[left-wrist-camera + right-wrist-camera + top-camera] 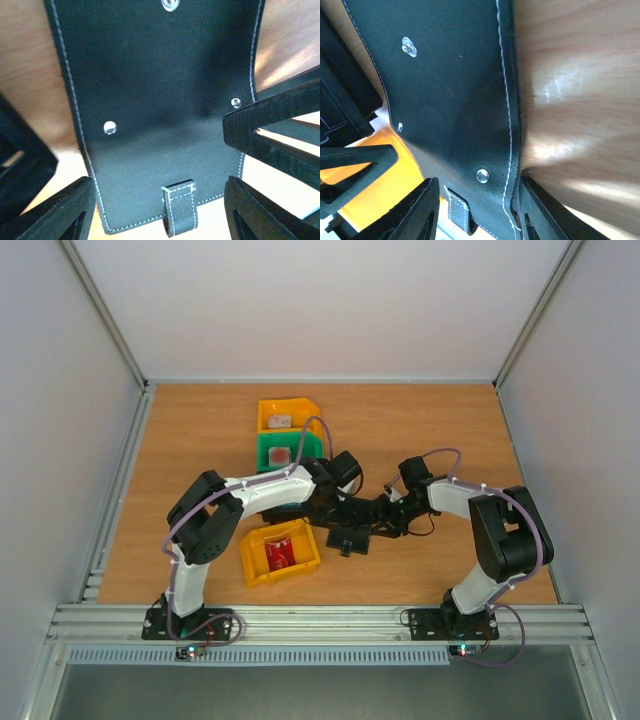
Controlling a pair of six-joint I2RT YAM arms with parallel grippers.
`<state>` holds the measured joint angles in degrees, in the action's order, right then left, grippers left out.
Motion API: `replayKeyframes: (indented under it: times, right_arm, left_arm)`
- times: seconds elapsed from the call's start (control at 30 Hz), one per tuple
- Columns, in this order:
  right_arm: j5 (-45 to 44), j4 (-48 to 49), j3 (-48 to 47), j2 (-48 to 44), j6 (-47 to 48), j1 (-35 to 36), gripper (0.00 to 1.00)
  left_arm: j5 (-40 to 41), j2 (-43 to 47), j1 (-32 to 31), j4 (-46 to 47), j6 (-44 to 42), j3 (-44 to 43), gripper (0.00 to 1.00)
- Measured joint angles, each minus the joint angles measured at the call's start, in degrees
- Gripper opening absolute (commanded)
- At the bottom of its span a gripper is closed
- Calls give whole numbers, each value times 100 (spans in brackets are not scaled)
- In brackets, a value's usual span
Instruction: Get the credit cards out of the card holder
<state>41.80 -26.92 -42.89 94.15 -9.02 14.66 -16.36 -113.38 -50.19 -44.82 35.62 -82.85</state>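
The fingers (65, 212) of the left gripper (160, 190) stood wide apart, closing over the card holder (160, 90) but not yet holding it, near the end with the strap loop (180, 210). The right gripper (480, 180) was at a corner of the same holder. One finger touched the stitched edge and the other lay just beside the strap. Whether this gripper already pinched the holder could not be told.

Only the black outer face of the holder showed, with its rivets and a snap. From the top view, the holder was between the two grippers at the middle of the table (450, 430), just to the right of the near yellow bin (249, 558).

In that bin lay a red thing (281, 553). Behind the left arm stood a green bin (300, 452) with a small reddish thing inside, too blurred to name. Touching its far side was a far yellow bin (303, 410) that held a pale small thing.

The three bins crowded the left arm's side. To the right of the right arm and along the far edge, bare wood stretched up to the frame. The table was brown wood, closed by white walls (320, 300) on three sides, with a metal rail (320, 618) at the near edge.
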Motion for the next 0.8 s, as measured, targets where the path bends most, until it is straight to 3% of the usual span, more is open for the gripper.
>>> replayKeyframes:
  times: [0.13, 0.33, 0.8]
  right_arm:
    - [-83, 66, -9, -15, 125, -2, 43]
    - [-203, 321, 76, -92, 245, -15, 35]
    - [-22, 1128, 409, -122, -72, -122, 8]
  left_arm:
    - [13, -229, -72, 74, 13, 0, 67]
    - [-15, -365, -48, 153, 13, -9, 52]
    - [0, -404, -42, 164, -20, -31, 52]
